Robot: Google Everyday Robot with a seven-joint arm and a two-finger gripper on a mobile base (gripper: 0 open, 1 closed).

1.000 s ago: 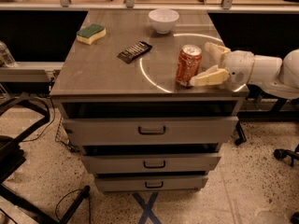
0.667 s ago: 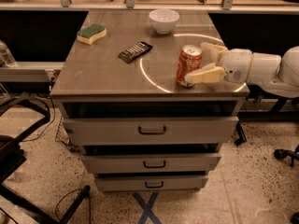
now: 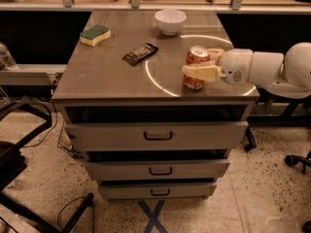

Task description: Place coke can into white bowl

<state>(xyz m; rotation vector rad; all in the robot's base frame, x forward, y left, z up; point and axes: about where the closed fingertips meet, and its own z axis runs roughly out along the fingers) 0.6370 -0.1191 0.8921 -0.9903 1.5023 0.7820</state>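
Observation:
The coke can (image 3: 195, 62), red-orange with a silver top, stands upright on the cabinet top near its right front, inside a pale ring mark. My gripper (image 3: 204, 63) reaches in from the right at the can's mid height. Its near finger (image 3: 200, 73) lies across the can's front and the far finger (image 3: 215, 53) sits behind the can, so the two close on its sides. The white bowl (image 3: 170, 21) stands empty at the back of the top, well behind the can and a little to its left.
A black remote-like object (image 3: 140, 53) lies mid-top, left of the can. A green and yellow sponge (image 3: 95, 34) sits at the back left. The grey drawer cabinet (image 3: 112, 76) has its top drawer slightly open. The front edge is close to the can.
My gripper has moved left, from beside the can to around it, and its fingers have come closer together on the can. The can still stands in the same place.

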